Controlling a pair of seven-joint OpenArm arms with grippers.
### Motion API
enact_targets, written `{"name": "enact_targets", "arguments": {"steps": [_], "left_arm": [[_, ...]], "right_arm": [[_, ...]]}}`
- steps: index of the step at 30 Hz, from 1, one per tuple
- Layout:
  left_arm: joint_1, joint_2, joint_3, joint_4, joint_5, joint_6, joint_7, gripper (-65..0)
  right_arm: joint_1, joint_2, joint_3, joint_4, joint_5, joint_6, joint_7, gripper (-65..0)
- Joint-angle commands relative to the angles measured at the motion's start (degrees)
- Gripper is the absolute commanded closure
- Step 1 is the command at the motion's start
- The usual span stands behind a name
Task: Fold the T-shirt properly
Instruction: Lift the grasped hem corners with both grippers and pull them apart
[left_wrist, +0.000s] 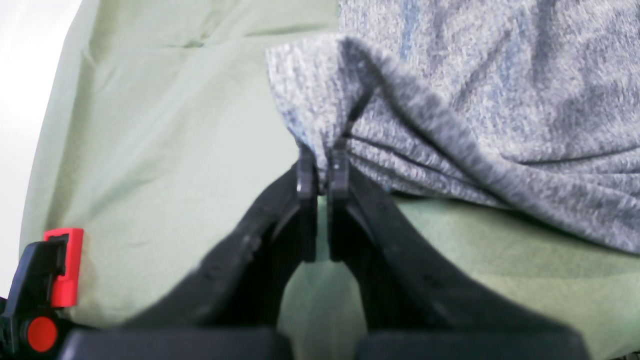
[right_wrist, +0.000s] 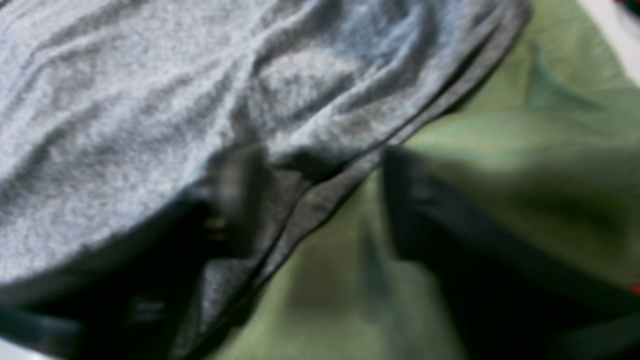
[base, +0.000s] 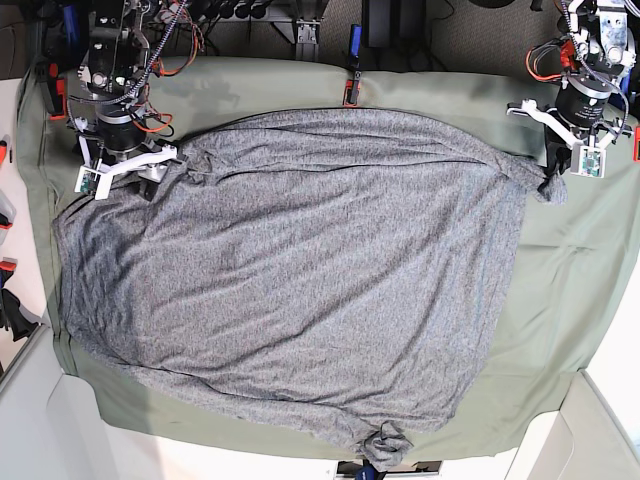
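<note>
T-shirt (base: 300, 290) lay spread wide over green table cloth (base: 560, 300), wrinkled, covering most of it. Lower edge bunched into a small knot (base: 385, 445) near the front table edge.

Left gripper (left_wrist: 322, 167) clenched on a pinch of grey fabric at the shirt's corner (base: 548, 188), on the base view's right. Fabric pulled up into a ridge from that pinch; green cloth visible beneath and beside the lifted edge. Red clip (left_wrist: 62, 267) seen at lower left of left wrist view.

Right gripper (right_wrist: 310, 200) stood spread wide, blurred. One finger (right_wrist: 235, 195) over grey fabric, the other (right_wrist: 425, 210) over green cloth, shirt hem (right_wrist: 350, 170) running between them. Nothing grasped. Sat at the shirt's far corner (base: 150, 170), base view's left.
</note>
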Motion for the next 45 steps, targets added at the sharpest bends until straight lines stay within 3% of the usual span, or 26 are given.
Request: {"name": "enact_targets", "arguments": {"steps": [1, 6, 11, 19, 21, 26, 27, 32, 35, 40, 45], "left_arm": [[0.15, -0.66, -0.42, 0.70, -0.13, 0.24, -0.76, 0.0], [0.13, -0.66, -0.42, 0.61, -0.13, 0.24, -0.61, 0.0], [0.13, -0.63, -0.42, 0.61, -0.13, 0.24, -0.61, 0.0], [0.13, -0.66, -0.42, 0.28, -0.13, 0.24, -0.15, 0.0], [0.13, -0.66, -0.42, 0.15, -0.13, 0.24, -0.17, 0.0], [0.13, -0.66, -0.42, 0.15, -0.11, 0.20, -0.13, 0.0], [0.13, -0.66, -0.42, 0.15, -0.13, -0.39, -0.13, 0.0], [0.15, -0.68, -0.44, 0.17, -0.15, -4.04, -0.07, 0.0], [0.15, -0.66, -0.98, 0.17, -1.20, -3.80, 0.87, 0.0], [0.11, -0.68, -2.10, 0.61, -1.66, -3.82, 0.63, 0.0], [-1.92, -0.68, -2.10, 0.90, -1.70, -3.89, -0.15, 0.0]], "right_arm": [[0.37, 0.15, 0.13, 0.66, 0.02, -0.13, 1.22, -44.8], [0.59, 0.15, 0.15, -0.59, 0.07, -2.69, 2.01, -44.7], [3.37, 0.15, 0.24, -7.17, 4.83, -0.90, 3.30, -44.7], [6.38, -0.02, 0.24, -9.84, 2.29, -1.33, 2.45, -44.0], [6.32, -0.02, 0.24, -8.94, 1.36, -2.86, 1.70, -38.3], [6.32, 0.00, 0.24, -8.63, -4.98, -3.10, 1.79, -2.1], [6.29, 0.02, 0.24, -8.63, -6.60, -3.08, 1.77, 0.0], [5.84, 0.31, 0.24, -8.52, -13.73, -2.82, 0.57, 0.0], [4.92, 1.53, 0.24, -7.28, -13.70, 2.08, -1.90, 0.0], [2.86, 3.87, 0.74, -1.84, -13.29, 2.08, -2.08, 0.0], [4.04, 6.12, 2.80, 1.38, -9.14, 2.36, -2.05, 0.0]]}}
